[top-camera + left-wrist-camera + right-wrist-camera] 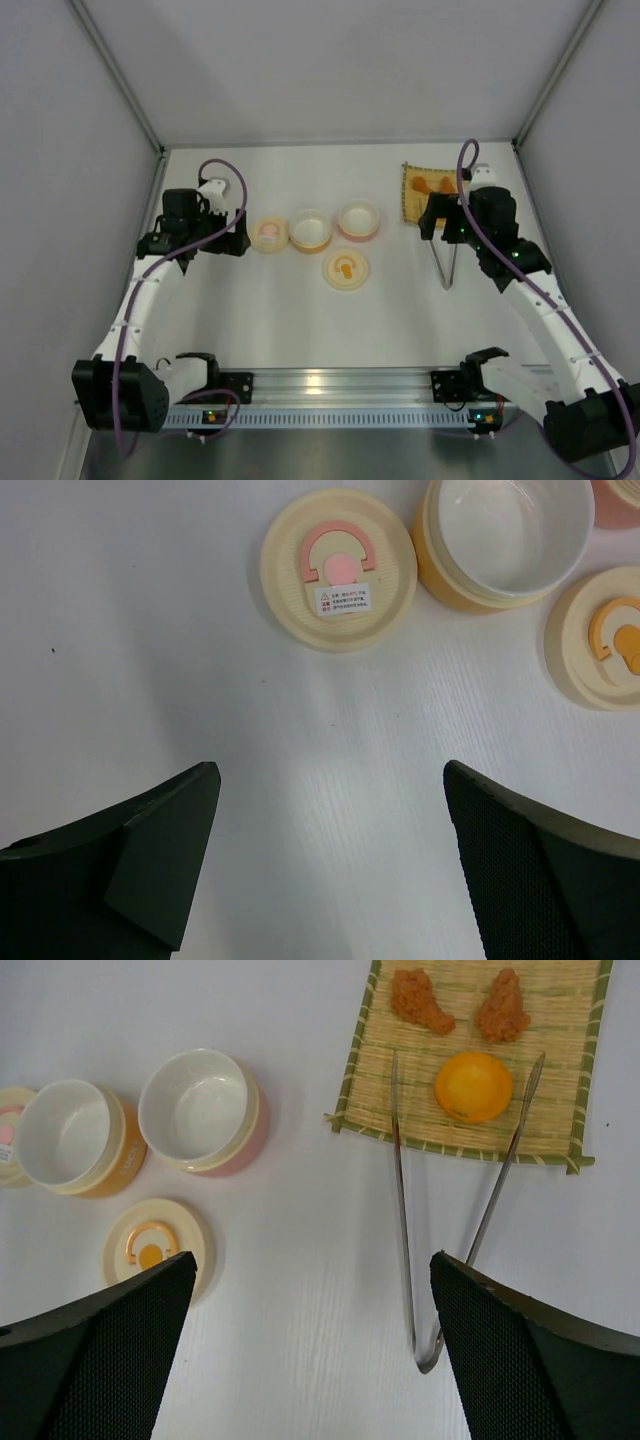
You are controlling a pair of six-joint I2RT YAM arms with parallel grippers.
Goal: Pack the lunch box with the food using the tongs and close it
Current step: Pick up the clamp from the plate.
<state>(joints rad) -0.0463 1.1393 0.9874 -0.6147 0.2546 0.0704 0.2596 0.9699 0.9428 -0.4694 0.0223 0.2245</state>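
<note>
The lunch box lies in parts on the white table: a cream lid with a pink centre (269,235) (338,570), a yellow bowl (311,229) (503,540) (75,1138), a pink bowl (359,220) (200,1110), and a cream lid with an orange centre (346,269) (155,1245). All the food rests on the woven mat (560,1110): two brown lumps (420,998) and an orange round piece (473,1086). The silver tongs (446,272) (401,1210) lie with their tips on the mat. My left gripper (233,238) (330,772) is open beside the pink-centred lid. My right gripper (445,228) (312,1260) is open above the tongs' joined end.
Grey walls close in the table (300,330) on the left, back and right. The mat (412,205) lies at the back right. A metal rail (330,385) with both arm bases runs along the near edge.
</note>
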